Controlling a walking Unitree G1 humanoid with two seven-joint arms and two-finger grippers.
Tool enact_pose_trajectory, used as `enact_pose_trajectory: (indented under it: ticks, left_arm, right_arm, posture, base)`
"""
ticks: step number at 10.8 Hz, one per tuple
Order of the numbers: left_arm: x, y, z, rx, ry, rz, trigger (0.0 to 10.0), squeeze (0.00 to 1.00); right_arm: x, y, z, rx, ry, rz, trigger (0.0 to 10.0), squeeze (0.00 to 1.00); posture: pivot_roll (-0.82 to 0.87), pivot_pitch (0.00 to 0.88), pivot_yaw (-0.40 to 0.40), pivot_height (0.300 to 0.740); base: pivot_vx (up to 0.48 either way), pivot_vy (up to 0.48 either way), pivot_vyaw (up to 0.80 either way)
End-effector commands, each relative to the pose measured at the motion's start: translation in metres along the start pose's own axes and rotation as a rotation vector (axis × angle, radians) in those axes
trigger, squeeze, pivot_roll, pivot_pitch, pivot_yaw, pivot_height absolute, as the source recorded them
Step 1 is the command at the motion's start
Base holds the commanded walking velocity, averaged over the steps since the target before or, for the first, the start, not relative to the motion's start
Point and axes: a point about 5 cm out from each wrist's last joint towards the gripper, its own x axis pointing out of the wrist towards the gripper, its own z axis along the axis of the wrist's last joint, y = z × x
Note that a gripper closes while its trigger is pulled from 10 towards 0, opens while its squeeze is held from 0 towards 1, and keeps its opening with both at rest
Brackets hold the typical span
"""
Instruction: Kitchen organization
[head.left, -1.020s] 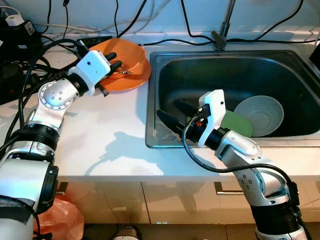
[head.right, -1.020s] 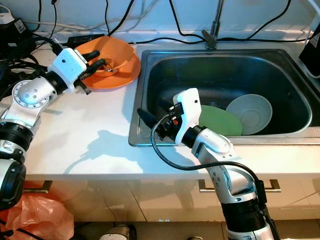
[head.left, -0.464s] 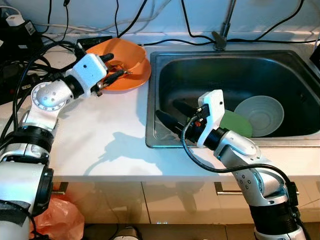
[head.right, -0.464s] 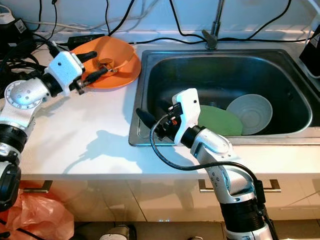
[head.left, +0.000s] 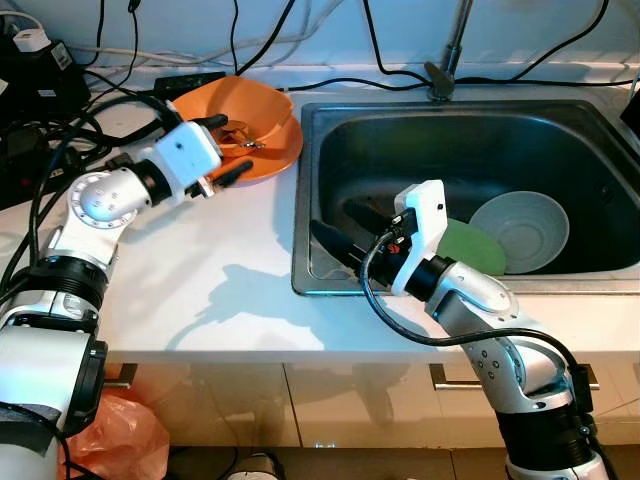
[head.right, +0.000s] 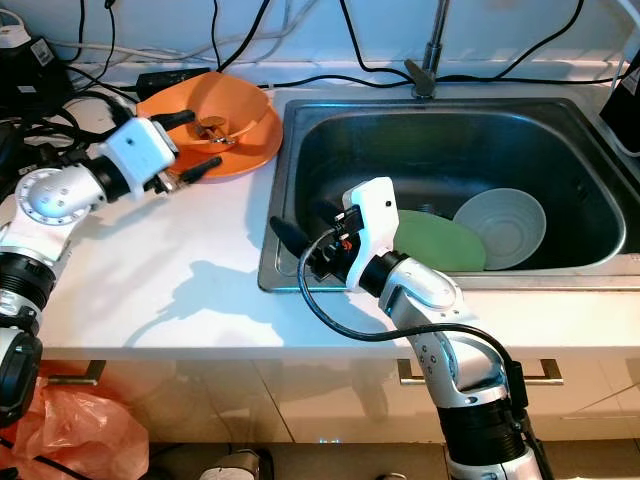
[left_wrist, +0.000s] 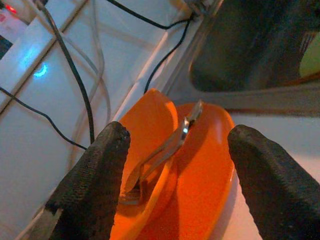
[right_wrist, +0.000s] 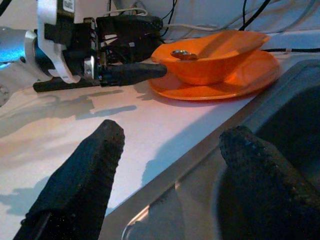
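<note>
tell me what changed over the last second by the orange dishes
The left end effector has moved only slightly by the orange bowl, its fingers open and empty. The metal utensil stays in the bowl. The right end effector at the sink, the green plate and the white bowl are unchanged.

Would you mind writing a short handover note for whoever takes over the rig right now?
Left gripper: open, empty, at the near rim of the orange bowl.
Right gripper: open, empty, over the left part of the sink.
Things: the orange bowl sits on an orange plate on the counter left of the sink, with a metal utensil lying in it. A green plate and a white bowl lie in the sink.
Done: nothing is held; the dishes are grouped in these two spots.
Left: probably picking up the utensil or the orange dishes, then sorting the sink items.
</note>
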Motion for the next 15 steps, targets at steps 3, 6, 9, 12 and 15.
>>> enact_pose_trajectory:
  ticks: [3,6,9,12,15]
  left_arm:
    - [-0.002,0.003,-0.003,0.149,0.071,-0.026,10.0,0.0]
    - [0.003,0.004,-0.003,0.195,0.099,-0.002,10.0,0.0]
    - [0.01,0.003,-0.002,0.213,0.124,0.01,6.6,0.0]
    - [0.013,0.002,-0.003,0.199,0.138,0.023,0.0,0.0]
    - [0.015,-0.001,-0.003,0.197,0.146,0.023,0.0,0.0]
  right_arm:
    - [-0.001,0.0,0.0,-0.003,-0.004,-0.013,10.0,0.0]
    - [-0.003,0.001,-0.001,0.005,-0.014,-0.027,10.0,0.0]
    - [-0.006,0.004,0.0,0.013,-0.013,-0.011,10.0,0.0]
    - [-0.012,0.005,0.001,0.007,0.0,-0.002,10.0,0.0]
    - [-0.013,0.004,0.002,0.004,0.003,-0.005,10.0,0.0]
  posture:
    - [0.07,0.105,0.091,0.74]
    - [0.07,0.109,0.106,0.74]
    - [0.05,0.121,0.105,0.74]
    - [0.03,0.127,0.095,0.74]
    - [0.02,0.124,0.093,0.74]
  base:
    - [0.0,0.0,0.0]
    - [0.0,0.0,0.0]
    - [0.0,0.0,0.0]
    - [0.0,0.0,0.0]
    - [0.0,0.0,0.0]
